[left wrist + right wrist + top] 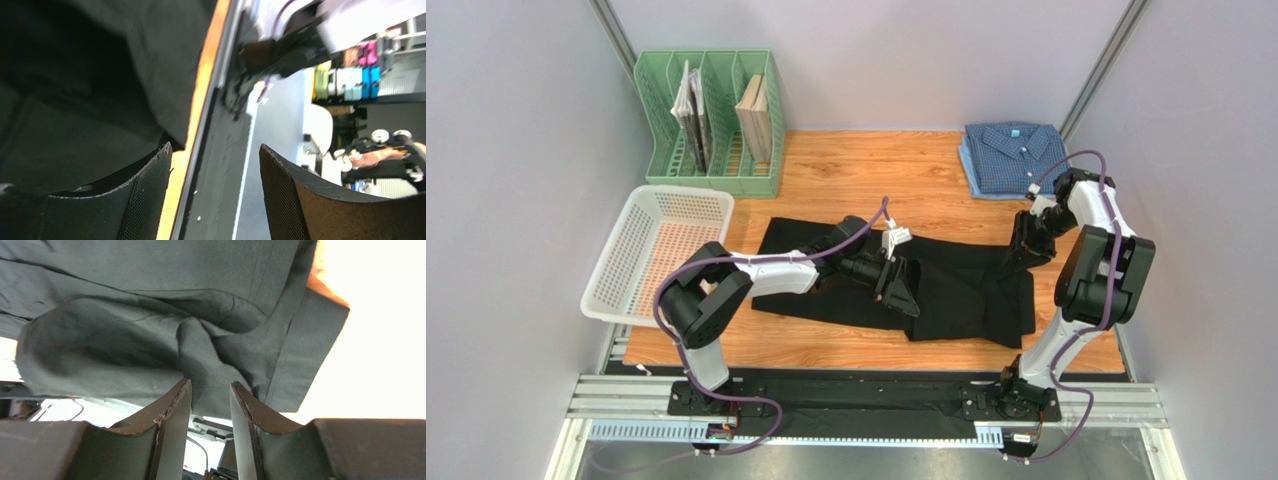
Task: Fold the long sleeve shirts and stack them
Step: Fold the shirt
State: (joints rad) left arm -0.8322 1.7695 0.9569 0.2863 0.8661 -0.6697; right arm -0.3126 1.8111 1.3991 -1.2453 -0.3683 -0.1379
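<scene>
A wooden table (856,170) is enclosed by pale walls. The black garment (971,290) is spread across its middle; the blue shirt (1011,155) is folded at the far right corner. The left gripper (906,295) is stretched low over the black cloth, jaws wide and empty. The right gripper (1023,250) is bent down at the garment's right end. In its wrist view, the part-open jaws are seen over a raised fold. The left wrist view is blurred.
</scene>
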